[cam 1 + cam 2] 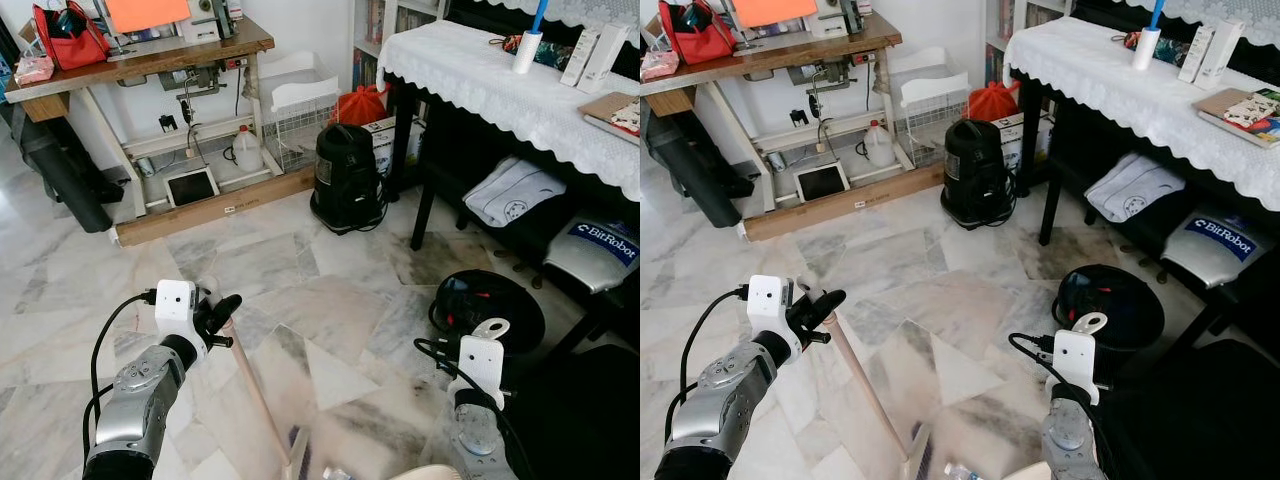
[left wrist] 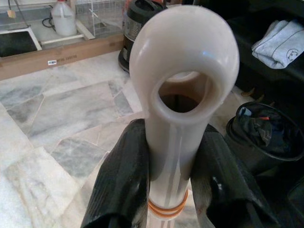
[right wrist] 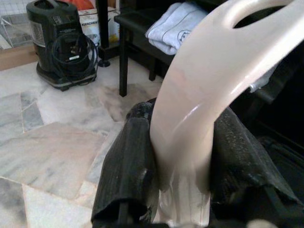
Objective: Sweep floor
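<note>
Both grippers hold tools: the left gripper clamps the broom handle, which slants down and rightward to the marble floor; the right gripper grips a cream handle (probably the dustpan's) low beside it.

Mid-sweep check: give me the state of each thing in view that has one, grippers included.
Left gripper: shut on the broom handle.
Broom handle: tilted, slanting down toward the floor.
Right gripper: shut on the dustpan handle.
Dustpan handle: held, raised off the floor.
Black bin: open, dark stuff inside.
Vacuum cleaner: upright, cord coiled on it.
Red bag: open on the wooden table.
</note>
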Available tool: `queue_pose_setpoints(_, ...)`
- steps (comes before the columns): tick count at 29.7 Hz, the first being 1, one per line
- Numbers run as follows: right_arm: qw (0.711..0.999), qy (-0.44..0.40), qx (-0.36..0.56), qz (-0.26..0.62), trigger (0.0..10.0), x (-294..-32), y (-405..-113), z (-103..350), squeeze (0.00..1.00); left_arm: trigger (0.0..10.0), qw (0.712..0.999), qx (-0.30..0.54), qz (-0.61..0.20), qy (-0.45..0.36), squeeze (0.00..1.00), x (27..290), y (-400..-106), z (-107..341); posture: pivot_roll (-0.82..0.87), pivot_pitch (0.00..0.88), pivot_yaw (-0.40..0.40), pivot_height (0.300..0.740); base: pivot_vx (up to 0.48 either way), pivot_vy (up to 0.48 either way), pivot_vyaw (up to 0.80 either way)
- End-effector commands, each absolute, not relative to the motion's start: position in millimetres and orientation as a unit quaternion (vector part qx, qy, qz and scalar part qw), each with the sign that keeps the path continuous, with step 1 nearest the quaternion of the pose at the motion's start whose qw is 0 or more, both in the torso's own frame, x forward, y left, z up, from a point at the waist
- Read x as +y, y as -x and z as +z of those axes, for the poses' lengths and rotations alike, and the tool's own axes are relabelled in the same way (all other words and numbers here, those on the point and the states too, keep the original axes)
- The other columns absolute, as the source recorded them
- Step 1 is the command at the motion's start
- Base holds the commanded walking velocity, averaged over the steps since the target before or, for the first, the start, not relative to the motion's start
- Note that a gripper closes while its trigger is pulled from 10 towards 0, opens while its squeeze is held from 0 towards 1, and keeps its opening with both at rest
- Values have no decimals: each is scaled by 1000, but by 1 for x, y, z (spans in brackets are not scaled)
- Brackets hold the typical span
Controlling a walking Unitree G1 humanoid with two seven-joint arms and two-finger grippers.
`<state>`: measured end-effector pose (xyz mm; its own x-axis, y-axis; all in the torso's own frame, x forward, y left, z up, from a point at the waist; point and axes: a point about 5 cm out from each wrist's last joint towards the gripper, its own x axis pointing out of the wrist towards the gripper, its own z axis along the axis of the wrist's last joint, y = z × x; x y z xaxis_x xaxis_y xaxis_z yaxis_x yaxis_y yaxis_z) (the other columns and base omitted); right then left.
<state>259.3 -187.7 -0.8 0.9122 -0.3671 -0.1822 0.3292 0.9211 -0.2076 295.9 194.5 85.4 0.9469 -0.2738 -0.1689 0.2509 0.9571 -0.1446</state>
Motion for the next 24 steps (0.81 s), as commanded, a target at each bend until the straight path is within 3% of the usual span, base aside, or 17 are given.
queue_pose_setpoints(1,962,13,191,-194,10000,-172,-240,-26,0,10000,983,95,-138,73,0,195,-297,87,-36,37,90,740,0,0,0)
queue_pose_setpoints(16,930,-29,290,-222,10000,-185,-247,-31,0,10000,982,97,-142,76,0,193,-297,86,-38,36,85,740,0,0,0)
queue_pose_setpoints(24,931,-28,283,-228,10000,-186,-251,-24,0,10000,982,96,-141,76,0,193,-297,86,-35,36,84,740,0,0,0)
